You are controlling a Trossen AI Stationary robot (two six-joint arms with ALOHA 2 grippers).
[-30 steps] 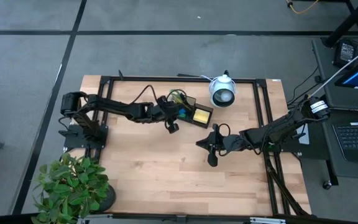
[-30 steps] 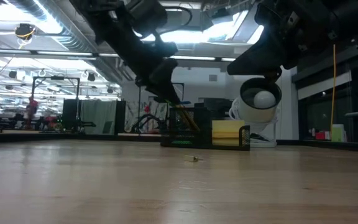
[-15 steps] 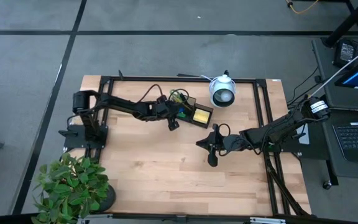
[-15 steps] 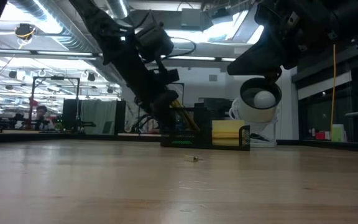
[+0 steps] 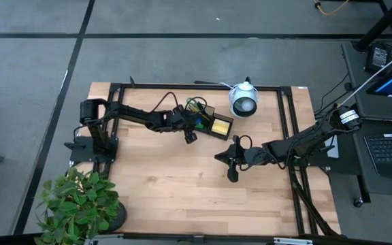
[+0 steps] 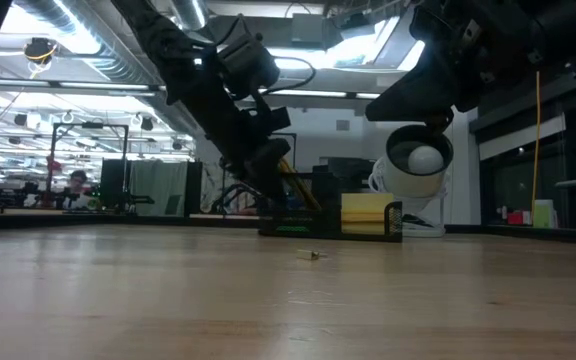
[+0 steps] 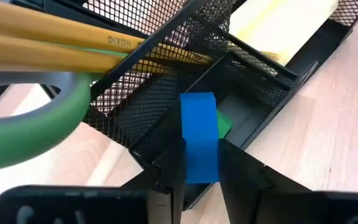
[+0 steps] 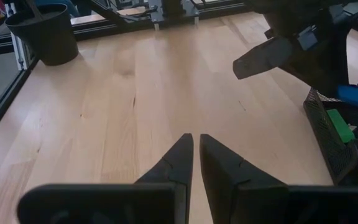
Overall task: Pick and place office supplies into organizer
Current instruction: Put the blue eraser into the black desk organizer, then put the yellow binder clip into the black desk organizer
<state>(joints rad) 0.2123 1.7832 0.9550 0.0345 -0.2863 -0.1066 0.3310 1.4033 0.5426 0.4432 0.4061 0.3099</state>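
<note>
Pale wooden surface [image 5: 182, 184] carried a potted plant [image 5: 77, 204] at its left corner, and from that side the left gripper [image 7: 199, 168] reached to the black mesh organizer [image 5: 209, 122], its jaws slightly open around a blue piece [image 7: 199, 134] just above the low front compartment. Farther right, beside a white round device [image 5: 243, 101], the right gripper [image 8: 196, 155] waited mid-surface, jaws nearly closed and holding nothing.

Left gripper [image 7: 199, 163] slightly open, right gripper [image 8: 196, 155] closed.

Bare table [image 5: 175, 184] lies open toward the plant [image 5: 80, 204]; the white device [image 5: 243, 99] crowds the organizer [image 5: 211, 122].
</note>
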